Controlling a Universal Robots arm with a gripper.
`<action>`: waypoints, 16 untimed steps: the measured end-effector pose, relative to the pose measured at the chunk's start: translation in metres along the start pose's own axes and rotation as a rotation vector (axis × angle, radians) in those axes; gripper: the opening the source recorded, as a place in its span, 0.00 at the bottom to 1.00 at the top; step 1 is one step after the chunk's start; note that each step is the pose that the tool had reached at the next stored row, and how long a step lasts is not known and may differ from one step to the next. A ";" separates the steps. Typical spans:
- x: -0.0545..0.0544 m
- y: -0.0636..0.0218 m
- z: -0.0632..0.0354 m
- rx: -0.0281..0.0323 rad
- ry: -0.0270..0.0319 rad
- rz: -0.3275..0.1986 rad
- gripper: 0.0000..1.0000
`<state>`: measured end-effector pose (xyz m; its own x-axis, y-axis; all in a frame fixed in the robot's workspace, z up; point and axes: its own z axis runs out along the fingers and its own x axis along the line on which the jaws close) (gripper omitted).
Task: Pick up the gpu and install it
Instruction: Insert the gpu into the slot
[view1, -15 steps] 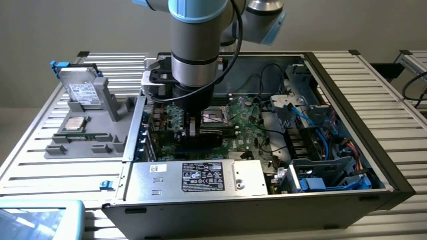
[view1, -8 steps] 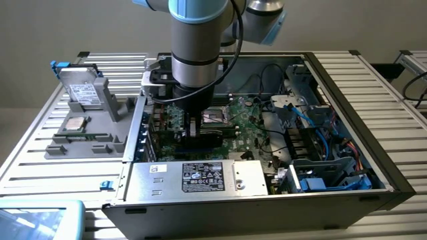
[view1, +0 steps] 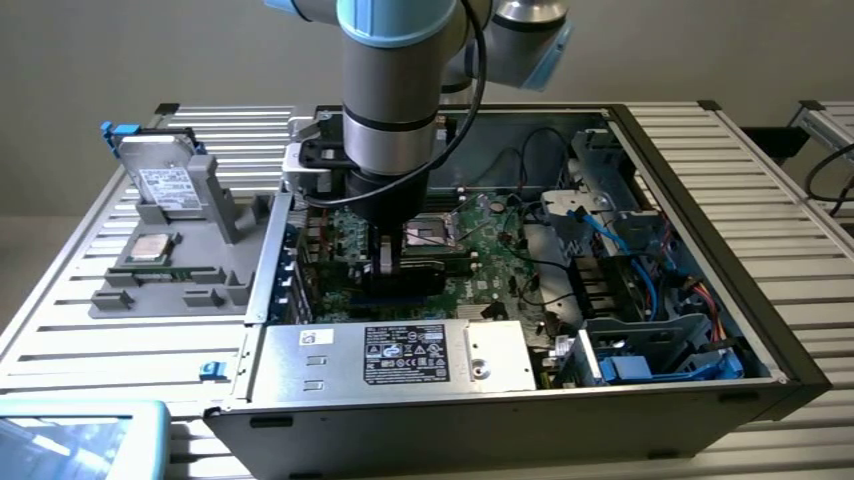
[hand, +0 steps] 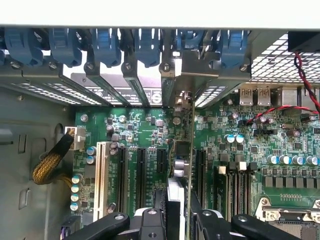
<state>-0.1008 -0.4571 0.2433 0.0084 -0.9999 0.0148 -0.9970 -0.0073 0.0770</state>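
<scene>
The gpu (view1: 400, 283) is a dark card standing on edge over the green motherboard (view1: 487, 250), inside the open computer case (view1: 694, 200). My gripper (view1: 387, 262) comes down from above and is shut on the card's upper edge. In the wrist view the gpu (hand: 192, 150) shows edge-on as a thin line running away from my gripper (hand: 180, 220). The black fingers (hand: 150, 222) sit on either side of it. Its silver end bracket (hand: 186, 75) reaches the rear slot openings, and the card stands between black expansion slots (hand: 161, 162).
A silver power supply (view1: 400, 355) with a label lies at the case's near wall. Blue cables and a drive cage (view1: 641, 350) crowd the exterior view's right. A grey fixture (view1: 174, 270) outside the case holds a silver drive (view1: 167, 185). Blue slot latches (hand: 107, 47) line the rear wall.
</scene>
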 end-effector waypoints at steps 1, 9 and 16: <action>0.000 0.0000 0.0000 0.0000 0.0000 -0.001 0.29; -0.001 0.0000 0.0001 -0.0002 0.0003 -0.009 0.29; -0.001 0.0001 0.0000 -0.0008 0.0001 -0.010 0.29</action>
<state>-0.1009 -0.4560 0.2433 0.0180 -0.9997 0.0141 -0.9968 -0.0168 0.0779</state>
